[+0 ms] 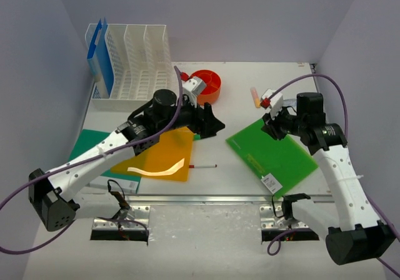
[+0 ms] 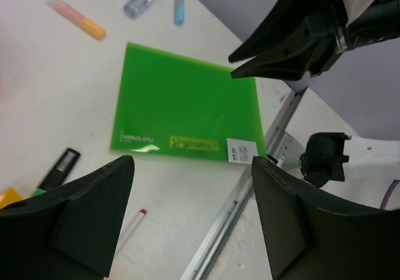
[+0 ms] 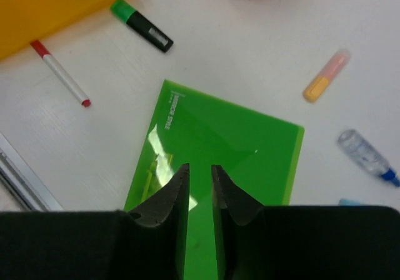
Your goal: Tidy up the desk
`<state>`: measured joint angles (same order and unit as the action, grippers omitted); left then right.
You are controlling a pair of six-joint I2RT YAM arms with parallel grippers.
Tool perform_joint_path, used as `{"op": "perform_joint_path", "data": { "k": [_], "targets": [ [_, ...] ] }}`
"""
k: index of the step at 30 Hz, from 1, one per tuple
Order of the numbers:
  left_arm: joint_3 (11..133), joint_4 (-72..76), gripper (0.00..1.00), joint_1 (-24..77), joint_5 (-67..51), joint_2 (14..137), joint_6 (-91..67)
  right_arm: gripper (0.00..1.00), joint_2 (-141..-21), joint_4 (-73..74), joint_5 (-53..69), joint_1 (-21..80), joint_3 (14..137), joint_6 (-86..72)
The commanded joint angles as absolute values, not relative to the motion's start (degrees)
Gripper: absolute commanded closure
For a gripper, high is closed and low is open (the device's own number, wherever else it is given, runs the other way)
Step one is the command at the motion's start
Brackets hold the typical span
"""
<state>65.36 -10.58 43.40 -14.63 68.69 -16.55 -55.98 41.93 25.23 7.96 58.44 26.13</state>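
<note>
- One white desk (image 1: 237, 80) fills the middle of the top view, with pale walls around it.
- A white rack (image 1: 134, 61) stands at 10 o'clock on the desk.
- An orange folder (image 1: 165, 158) lies at 7 o'clock.
- The left gripper (image 1: 212, 122) hangs near the middle, its fingers wide apart and holding nothing.
- A red bowl (image 1: 209, 85) sits at 12 o'clock from it.
- A green folder (image 1: 275, 155) lies at 4 o'clock.
- The right gripper (image 1: 270, 125) is over that folder's 12 o'clock corner. Its fingers are almost together, but they do not pinch it.
</note>
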Motion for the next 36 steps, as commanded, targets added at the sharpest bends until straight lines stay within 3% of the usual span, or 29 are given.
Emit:
{"op": "perform_joint_path", "data": {
  "k": [1,4,7,14,22,36],
  "targets": [
    [59.4,-4.1,0.27,42.8,-23.3,71.4,-28.0,0.66,-58.6,47.5,21.7,6.2,56.1,16.8],
    [51.6,8.3,0.15,42.8,-28.5,75.1,-42.1,0.58,-62.0,50.3,25.1,-0.4,54.9,13.9],
    [46.6,20.1,0.09,43.4,-30.1,80.1,-51.3,0.62,-67.8,52.0,29.5,-13.3,56.2,13.6],
    [43.1,30.0,0.11,46.3,-24.9,89.4,-57.1,0.62,-77.2,49.5,28.7,-25.2,59.4,17.7],
    [46.6,32.7,0.12,48.5,-17.9,101.9,-56.7,0.62,-91.3,40.6,26.0,-28.7,64.1,17.5],
    [57.5,37.6,0.11,48.5,-16.2,118.0,-60.0,0.65,-102.1,33.9,19.2,-28.7,62.9,18.3]
  ]
}}
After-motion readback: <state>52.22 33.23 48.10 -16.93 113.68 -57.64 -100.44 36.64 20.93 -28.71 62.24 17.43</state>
